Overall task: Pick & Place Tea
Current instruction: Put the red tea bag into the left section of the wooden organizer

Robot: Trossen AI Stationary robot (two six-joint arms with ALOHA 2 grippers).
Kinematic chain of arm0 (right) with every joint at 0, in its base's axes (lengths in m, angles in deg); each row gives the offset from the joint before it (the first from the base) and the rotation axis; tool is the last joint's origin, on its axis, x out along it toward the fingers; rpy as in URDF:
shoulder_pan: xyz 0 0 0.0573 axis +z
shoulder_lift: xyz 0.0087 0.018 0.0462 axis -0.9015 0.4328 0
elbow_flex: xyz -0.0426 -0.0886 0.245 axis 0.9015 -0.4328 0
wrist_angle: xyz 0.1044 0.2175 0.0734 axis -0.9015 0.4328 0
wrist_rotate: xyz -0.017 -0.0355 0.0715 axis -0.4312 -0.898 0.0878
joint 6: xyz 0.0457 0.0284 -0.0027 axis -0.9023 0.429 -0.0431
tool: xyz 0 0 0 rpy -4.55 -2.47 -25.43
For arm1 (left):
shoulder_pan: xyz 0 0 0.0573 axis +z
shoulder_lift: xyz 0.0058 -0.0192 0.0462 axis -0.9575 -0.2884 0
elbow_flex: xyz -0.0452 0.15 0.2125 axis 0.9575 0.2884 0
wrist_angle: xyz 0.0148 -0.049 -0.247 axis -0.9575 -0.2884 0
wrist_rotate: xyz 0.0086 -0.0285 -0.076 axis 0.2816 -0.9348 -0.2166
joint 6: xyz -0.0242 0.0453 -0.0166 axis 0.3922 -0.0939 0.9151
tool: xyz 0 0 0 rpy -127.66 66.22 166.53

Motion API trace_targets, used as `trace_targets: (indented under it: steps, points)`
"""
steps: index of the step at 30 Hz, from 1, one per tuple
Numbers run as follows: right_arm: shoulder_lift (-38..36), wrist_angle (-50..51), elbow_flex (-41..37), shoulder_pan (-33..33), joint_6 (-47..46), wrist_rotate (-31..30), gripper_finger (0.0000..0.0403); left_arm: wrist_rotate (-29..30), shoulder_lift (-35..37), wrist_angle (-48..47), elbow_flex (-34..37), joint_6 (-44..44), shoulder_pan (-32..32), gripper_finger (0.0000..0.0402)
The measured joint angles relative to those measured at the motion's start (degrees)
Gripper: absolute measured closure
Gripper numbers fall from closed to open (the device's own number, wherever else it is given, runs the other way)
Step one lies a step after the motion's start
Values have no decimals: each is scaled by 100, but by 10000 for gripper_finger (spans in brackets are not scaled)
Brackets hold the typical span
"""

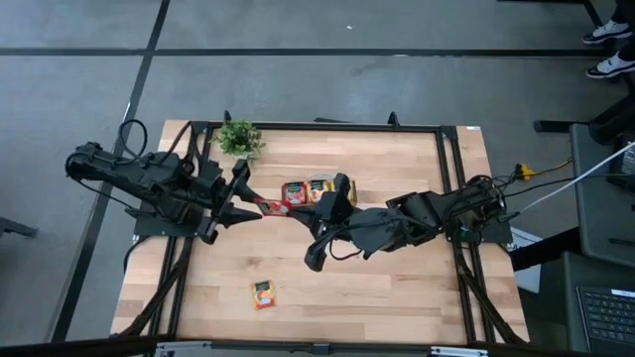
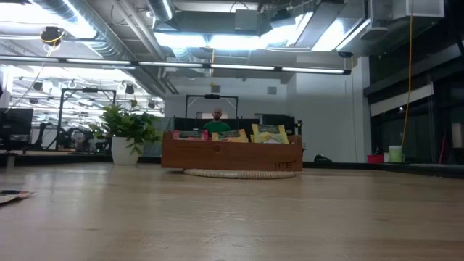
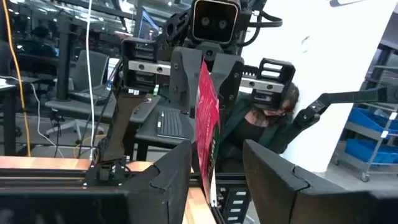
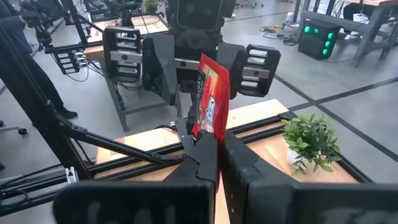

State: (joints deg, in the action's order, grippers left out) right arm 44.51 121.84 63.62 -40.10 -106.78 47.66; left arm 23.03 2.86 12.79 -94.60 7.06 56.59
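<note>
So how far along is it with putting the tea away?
Several sachets already stand in the wooden tray. In hand: a red sachet pinched in the right gripper, between the left gripper's open fingers, above the table. Left: an orange sachet lying on the table.

Bright, even light across the table (image 1: 397,288) from overhead, shadows soft and short beneath the arms. In the low view, ceiling strip lights (image 2: 217,29) blaze at the upper centre, nearly blown out, and the near tabletop along the bottom goes soft. In the left wrist view a white wall (image 3: 336,43) glares at the upper right; the fingers (image 3: 155,186) at the bottom are dark and blurred.
</note>
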Motion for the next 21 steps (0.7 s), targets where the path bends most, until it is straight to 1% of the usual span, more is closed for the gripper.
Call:
trace_targets:
  steps: [3,5,7,8,9,15,19,21]
  points:
    - [0,-2,0,0,0,-2,393,3,-25,4,-7,-1,0,282]
    - [0,2,0,0,0,-2,393,10,-26,2,-7,-46,0,317]
    - [0,-1,0,0,-7,0,390,20,-23,4,-7,-149,0,366]
    - [0,-2,0,0,-14,0,383,23,-23,7,-7,-190,0,383]
    - [0,-2,0,0,-15,0,371,24,-25,7,-7,-212,0,390]
    - [0,-94,0,2,0,-103,293,229,-23,-179,-7,-234,0,399]
    - [-168,-128,-2,93,143,-107,254,261,-23,-356,-10,-140,25,399]
    - [-343,-136,0,161,174,-106,239,232,-29,-661,-95,-116,127,399]
